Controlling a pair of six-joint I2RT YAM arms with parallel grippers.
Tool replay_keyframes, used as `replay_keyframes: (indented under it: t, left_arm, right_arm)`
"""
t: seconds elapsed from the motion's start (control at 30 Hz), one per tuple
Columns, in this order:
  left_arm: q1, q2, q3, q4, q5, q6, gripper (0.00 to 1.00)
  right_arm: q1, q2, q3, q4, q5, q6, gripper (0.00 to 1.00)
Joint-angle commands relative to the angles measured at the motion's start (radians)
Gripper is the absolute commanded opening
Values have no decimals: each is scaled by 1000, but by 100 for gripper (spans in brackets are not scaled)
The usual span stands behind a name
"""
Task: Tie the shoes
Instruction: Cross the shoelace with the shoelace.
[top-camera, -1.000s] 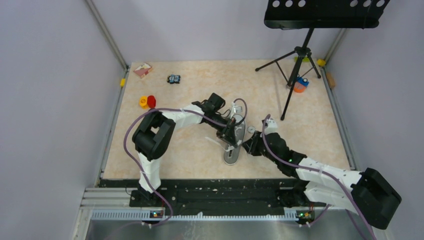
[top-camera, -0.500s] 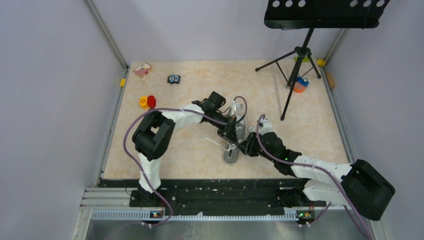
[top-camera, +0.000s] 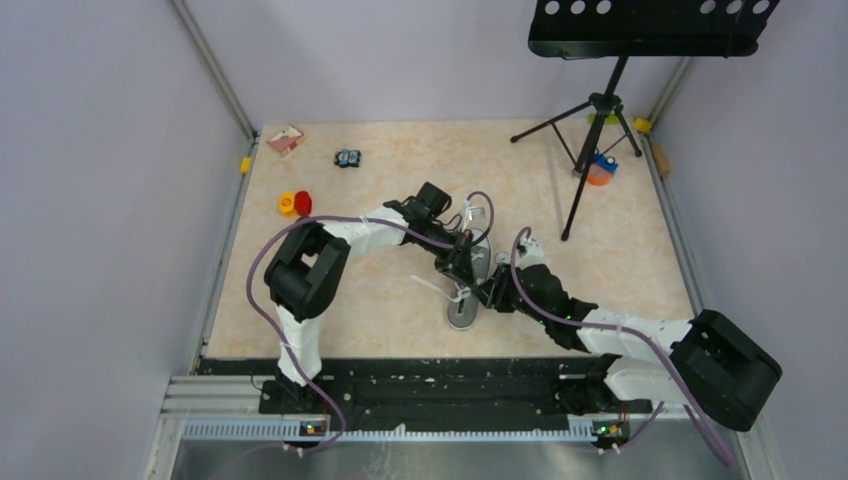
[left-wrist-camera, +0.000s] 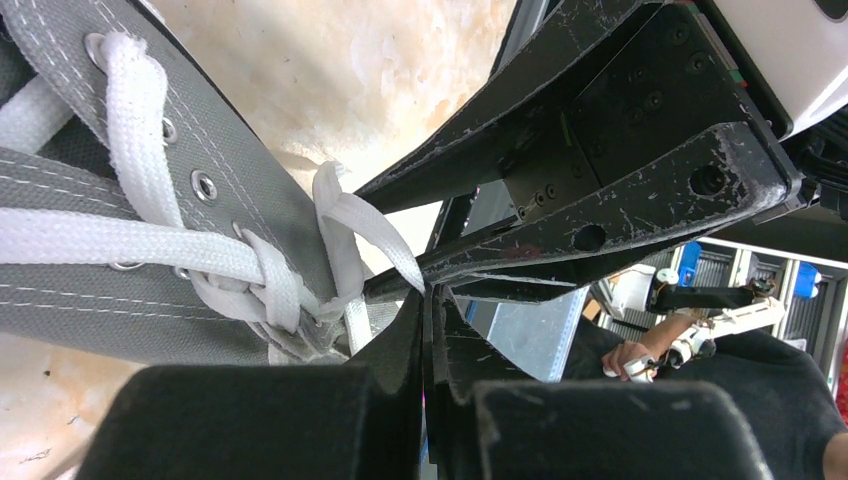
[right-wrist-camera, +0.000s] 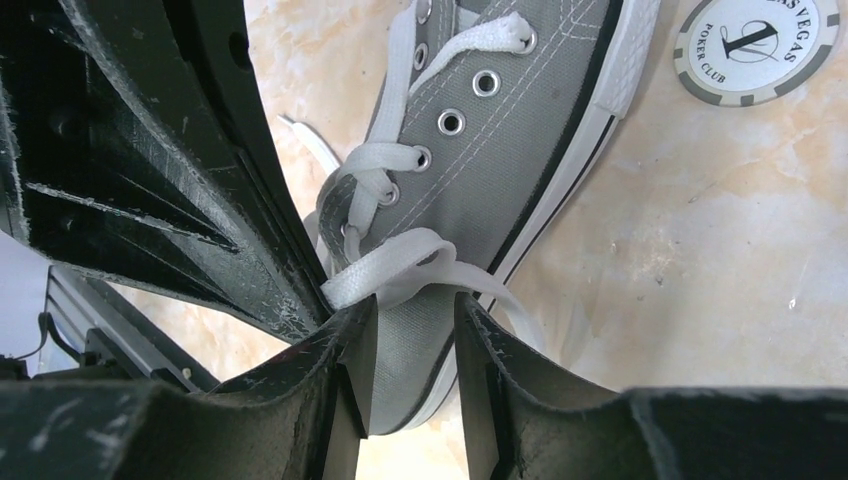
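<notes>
One limp, soft lace loop (right-wrist-camera: 395, 265): your left jaws pinch it, right jaws parted; grip close to sneaker (right-wrist-camera: 500, 150) eyelets.

One grey sneaker (right-wrist-camera: 500, 150) is counted, threaded with one white lace (right-wrist-camera: 385, 265). Two robot arms are seen, the left arm (top-camera: 350, 232) and the right arm (top-camera: 620, 335). Two grippers are counted with them, the left gripper (left-wrist-camera: 425, 300) and the right gripper (right-wrist-camera: 415, 310). One poker chip (right-wrist-camera: 757, 45) is found, and one music stand (top-camera: 650, 30) on one table (top-camera: 400, 180). Among the small items, one pink box (top-camera: 286, 139), one yellow piece (top-camera: 288, 205), one red piece (top-camera: 303, 203), one dark toy (top-camera: 347, 158) and one orange-and-blue item (top-camera: 600, 170) are tallied. Two yellow clips are noted, a left clip (top-camera: 245, 164) and a right clip (top-camera: 641, 125).
</notes>
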Motion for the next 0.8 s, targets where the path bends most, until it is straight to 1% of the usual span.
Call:
replay_keyframes:
  t: [0.0,0.1,0.2,0.3,0.57,0.77]
  left_arm:
    - [-8,-43,32,28,13,3,0]
    - [-8,-42,28,29,12,4,0]
    - [-8,-43,26,30,14,6,0]
    - [-8,-43,27,28,15,9,0]
    - [-7,-40,33,31,2,5,0]
    - [-3,-32,43,64,-21,-31,0]
  right_arm:
    - [4,7,12,111,-8,31,35]
    - [3,5,8,124,-3,38,27]
    - [3,6,5,130,3,41,14]
    - [2,3,2,133,1,41,0]
    - [2,-69,-19,91,31,57,0]
    - [2,-138,-29,48,64,80,0]
